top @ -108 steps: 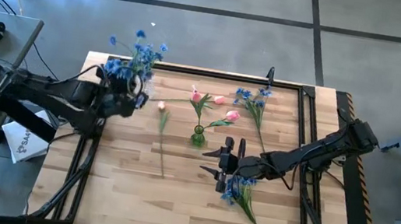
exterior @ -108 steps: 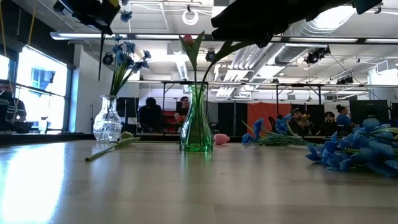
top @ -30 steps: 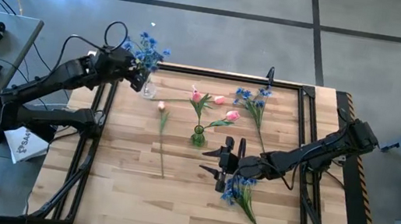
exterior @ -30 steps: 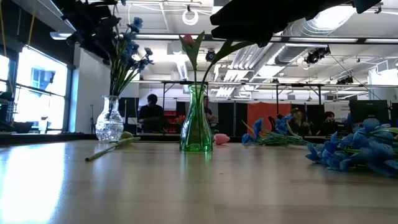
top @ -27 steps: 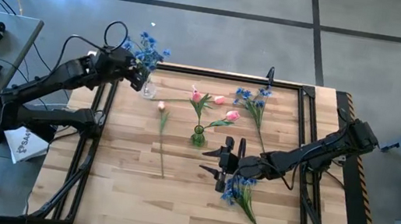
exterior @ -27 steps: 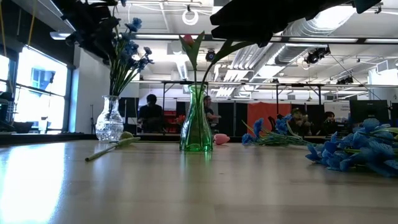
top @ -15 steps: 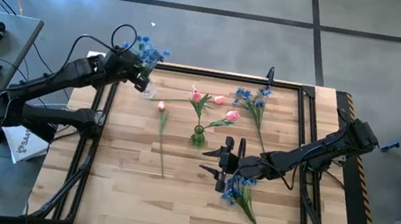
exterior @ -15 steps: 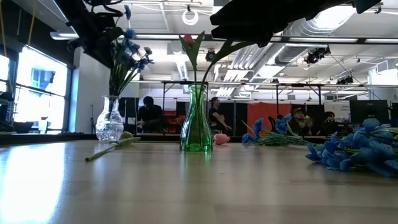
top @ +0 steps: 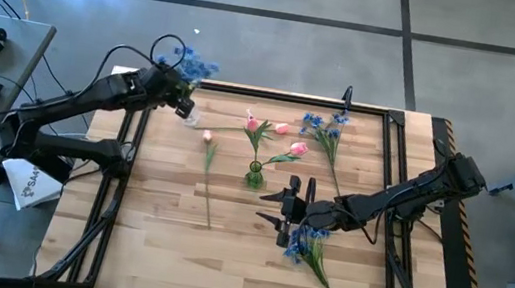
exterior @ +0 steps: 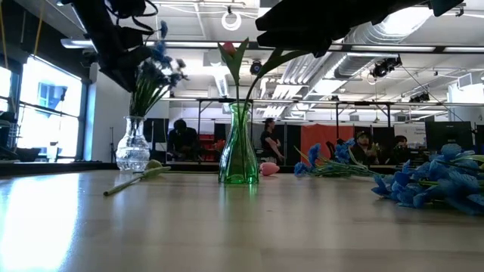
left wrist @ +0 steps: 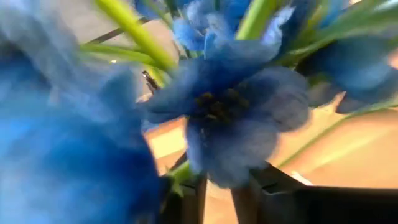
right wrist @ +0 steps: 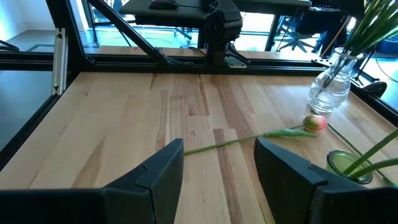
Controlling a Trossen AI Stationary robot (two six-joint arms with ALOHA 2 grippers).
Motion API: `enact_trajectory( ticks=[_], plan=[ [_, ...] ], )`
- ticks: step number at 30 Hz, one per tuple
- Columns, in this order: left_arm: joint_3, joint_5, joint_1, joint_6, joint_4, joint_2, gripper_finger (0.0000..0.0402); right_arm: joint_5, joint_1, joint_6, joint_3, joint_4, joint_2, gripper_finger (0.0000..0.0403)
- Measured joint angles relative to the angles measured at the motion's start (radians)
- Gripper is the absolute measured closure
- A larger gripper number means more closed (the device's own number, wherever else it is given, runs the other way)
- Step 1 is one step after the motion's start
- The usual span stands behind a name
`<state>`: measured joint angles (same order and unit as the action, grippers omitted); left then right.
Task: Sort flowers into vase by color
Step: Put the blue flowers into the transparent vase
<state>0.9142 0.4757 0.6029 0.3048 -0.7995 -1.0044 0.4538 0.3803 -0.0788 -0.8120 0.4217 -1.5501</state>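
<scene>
the table (top: pixel 171 253) is wood, with black rails along its sides. nearest, at about 5 o'clock, a blue spray (top: pixel 309 247) lies flat with its stem pointing to the near right corner. the right gripper (top: pixel 287 207) hangs just beyond its blossoms, near the middle of the table, and its two fingers (right wrist: pixel 158 171) are spread with nothing between them.

just past that gripper, at the middle, stands the green vase (top: pixel 254 174). it holds pink tulips (top: pixel 252 123) that lean out over the far side. in the low view the green vase (exterior: pixel 240 151) stands upright with a red-pink bud above it.

at about 10 o'clock from the green vase, a single tulip (top: pixel 208 139) lies flat, its pink head far and its stem running back toward the near edge.

at about 1 o'clock, a second blue spray (top: pixel 325 128) lies on the table near the far edge.

farthest, at the 11 o'clock corner, the clear vase (exterior: pixel 132 147) stands upright with blue flowers (top: pixel 196 63) in it. the left gripper (top: pixel 181 96) is right at these flowers, above the clear vase. blue petals fill its wrist view, so i cannot tell if its fingers are spread or pressed together.

beyond the table, people (exterior: pixel 181 136) are in the room.
</scene>
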Motion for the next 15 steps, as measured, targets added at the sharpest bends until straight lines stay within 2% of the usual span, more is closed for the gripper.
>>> enact_trajectory(
  ticks=[8, 15],
  plan=[
    [0.031, -0.096, 0.001, -0.009, -0.045, 0.058, 0.0254, 0.0, 0.0, 0.0, 0.0, 0.0, 0.0, 0.021],
    [0.166, -0.116, 0.001, -0.009, -0.191, 0.07, 0.0217, 0.0, 0.0, 0.0, 0.0, 0.0, 0.0, 0.021]
  ],
)
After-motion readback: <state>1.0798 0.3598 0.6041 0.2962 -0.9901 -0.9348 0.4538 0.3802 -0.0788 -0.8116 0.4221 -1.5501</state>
